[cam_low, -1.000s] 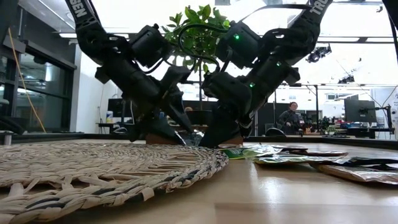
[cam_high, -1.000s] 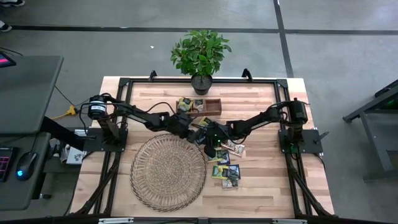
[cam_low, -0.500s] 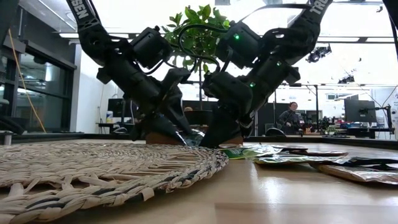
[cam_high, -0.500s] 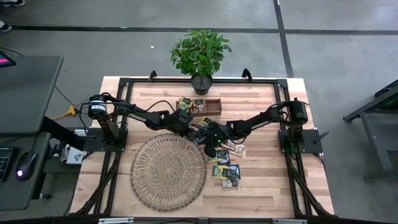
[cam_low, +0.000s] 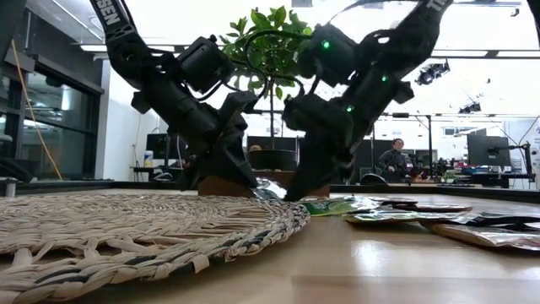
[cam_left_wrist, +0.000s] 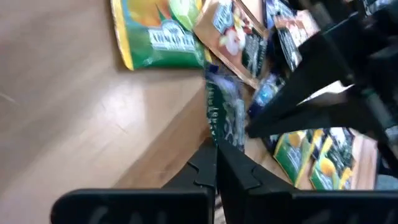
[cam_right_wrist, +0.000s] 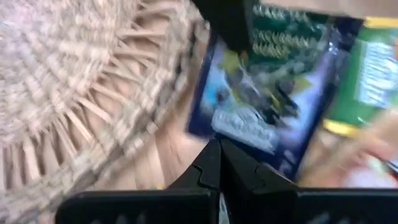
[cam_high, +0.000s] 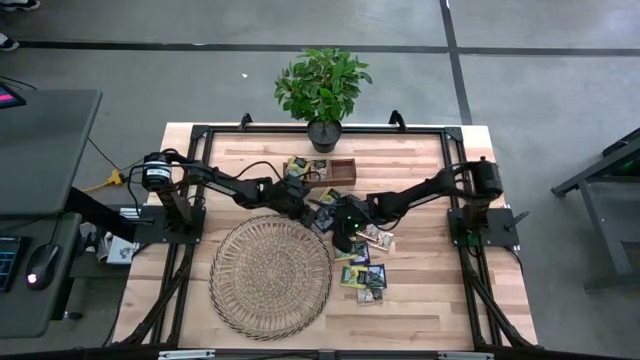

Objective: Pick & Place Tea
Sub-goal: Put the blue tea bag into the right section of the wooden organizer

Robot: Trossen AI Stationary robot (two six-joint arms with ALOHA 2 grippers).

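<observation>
Both arms are reaching to the middle of the desk (cam_high: 420, 300), just past the far edge of the round wicker mat (cam_high: 270, 272). The left gripper (cam_left_wrist: 216, 160) is pinching a dark navy sachet (cam_left_wrist: 225, 118) edge-on, its fingers pressed together on it. The right gripper (cam_right_wrist: 219, 163) is showing its fingers together, hovering close to that same navy sachet (cam_right_wrist: 261, 106) beside the mat's rim; whether anything is held between them cannot be told. More tea sachets (cam_high: 362, 268) are lying scattered on the desk beside the mat. A small wooden tray (cam_high: 330, 171) is sitting near a potted plant (cam_high: 322, 85).
</observation>
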